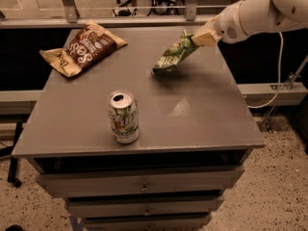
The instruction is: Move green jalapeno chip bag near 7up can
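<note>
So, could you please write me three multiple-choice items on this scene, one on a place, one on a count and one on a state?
1. Where does the 7up can stand on the table?
A) back left corner
B) front, left of centre
C) right edge

2. How many chip bags show?
A) one
B) three
C) two

3. How is the green jalapeno chip bag?
A) held tilted by the tool
B) flat beside the can
C) lying in a drawer

Answers:
1 B: the can is upright near the front edge.
2 C: the green bag plus the brown chip bag at the back left.
3 A: the tool, over the back right of the table, is shut on the bag's upper end.
</note>
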`<state>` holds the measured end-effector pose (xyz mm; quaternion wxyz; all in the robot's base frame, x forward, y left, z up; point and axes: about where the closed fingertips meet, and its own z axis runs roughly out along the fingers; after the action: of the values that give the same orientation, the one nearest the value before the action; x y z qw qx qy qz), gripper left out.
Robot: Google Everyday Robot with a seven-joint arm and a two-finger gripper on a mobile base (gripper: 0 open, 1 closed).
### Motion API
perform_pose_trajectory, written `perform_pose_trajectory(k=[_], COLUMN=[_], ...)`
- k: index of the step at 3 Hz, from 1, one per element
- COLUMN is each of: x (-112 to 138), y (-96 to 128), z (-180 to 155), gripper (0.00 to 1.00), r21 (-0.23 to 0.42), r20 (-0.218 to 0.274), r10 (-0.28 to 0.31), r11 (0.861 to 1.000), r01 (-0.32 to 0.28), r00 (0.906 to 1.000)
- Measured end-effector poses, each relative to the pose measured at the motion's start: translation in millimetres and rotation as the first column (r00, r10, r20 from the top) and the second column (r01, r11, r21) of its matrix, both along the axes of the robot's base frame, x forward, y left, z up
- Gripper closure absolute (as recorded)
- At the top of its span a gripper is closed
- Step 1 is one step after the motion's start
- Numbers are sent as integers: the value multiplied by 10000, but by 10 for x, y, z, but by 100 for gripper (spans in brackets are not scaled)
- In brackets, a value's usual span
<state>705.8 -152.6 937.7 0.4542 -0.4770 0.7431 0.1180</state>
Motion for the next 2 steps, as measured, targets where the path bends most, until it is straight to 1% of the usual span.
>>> perform_pose_trajectory(k=[1,2], x=[-414,-792], y=[258,478], z=[2,-82], gripper=[100,100], r21=[202,503], r20=[-132,-432], r10=[784,1398], r11=[9967,9892], r01=[-781,-1376], r00=[9968,9892])
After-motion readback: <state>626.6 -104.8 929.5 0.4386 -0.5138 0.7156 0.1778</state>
